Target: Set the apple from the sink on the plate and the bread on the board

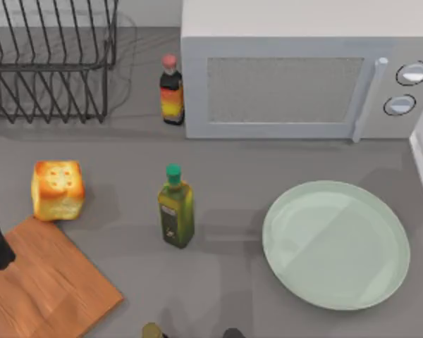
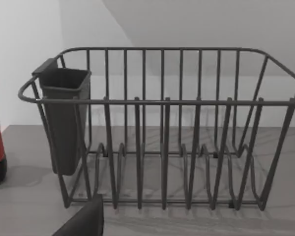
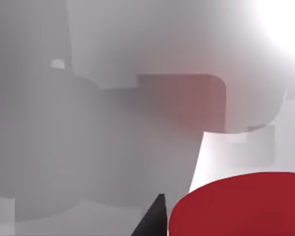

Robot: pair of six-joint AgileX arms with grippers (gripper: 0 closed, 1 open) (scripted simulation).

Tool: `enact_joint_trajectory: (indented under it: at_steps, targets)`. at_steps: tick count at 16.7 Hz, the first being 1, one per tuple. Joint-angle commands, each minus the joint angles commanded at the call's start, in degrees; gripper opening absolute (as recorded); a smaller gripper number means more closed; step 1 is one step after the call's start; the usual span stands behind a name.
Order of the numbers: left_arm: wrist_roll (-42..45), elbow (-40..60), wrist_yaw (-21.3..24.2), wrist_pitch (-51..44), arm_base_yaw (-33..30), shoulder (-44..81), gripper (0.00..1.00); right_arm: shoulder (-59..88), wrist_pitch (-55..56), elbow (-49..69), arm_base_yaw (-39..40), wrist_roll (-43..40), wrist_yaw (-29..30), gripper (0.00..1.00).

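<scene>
Apple (image 3: 241, 206) fills the lower right of our right wrist view, a broad red surface very close under the camera, with one dark fingertip (image 3: 155, 219) of the right gripper just beside it at the bottom edge. We judge the fruit lies directly ahead of that gripper; whether the fingers are spread or closed on it, we cannot tell. Pale sink walls surround it, with a red reflection mid-frame.

Left arm: a dark shape at the left edge of the top view, over the far end of the board (image 1: 46, 285), which sits in the lower left corner. Its wrist view looks toward the wire dish rack (image 2: 162, 132) and a dark cutlery cup (image 2: 64, 118) hung on the rack; a dark part of the gripper shows at the bottom edge, its opening unreadable.

Bread (image 1: 57, 190) stands at left of centre in the top view, touching or just off the board's upper corner, not yet on it. Left arm is plainly the nearer one.

Plate (image 1: 336, 243) sits bare at lower right of the top view. The right arm's move turns on carrying the apple to it.

Olive oil bottle (image 1: 176, 208) stands between bread and plate; sauce bottle (image 1: 172, 91) beside the microwave (image 1: 303, 77) at top.
</scene>
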Motion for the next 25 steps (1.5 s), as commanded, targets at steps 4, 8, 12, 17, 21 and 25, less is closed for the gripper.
enact_joint_trajectory:
  at_steps: [4, 8, 12, 17, 21, 25]
  targets:
    - [0.0, 0.0, 0.0, 0.0, 0.0, 0.0, 1.0, -5.1, -8.0, 3.1, 0.0, -0.1, -0.1, 0.0]
    - [0.0, 0.0, 0.0, 0.0, 0.0, 0.0, 1.0, -5.4, -8.4, 3.3, 0.0, 0.0, -0.1, 0.0]
    - [0.0, 0.0, 0.0, 0.0, 0.0, 0.0, 1.0, -8.7, -9.9, 4.7, 2.1, 2.3, 0.2, 0.0]
    - [0.0, 0.0, 0.0, 0.0, 0.0, 0.0, 1.0, -18.9, -15.5, 5.7, 10.9, 11.9, 0.8, 0.0]
    - [0.0, 0.0, 0.0, 0.0, 0.0, 0.0, 1.0, -26.1, -20.1, 5.6, 21.1, 22.2, 1.0, 0.0]
    - [0.0, 0.0, 0.0, 0.0, 0.0, 0.0, 1.0, -28.2, -23.3, 4.4, 32.2, 32.8, 0.9, 0.0]
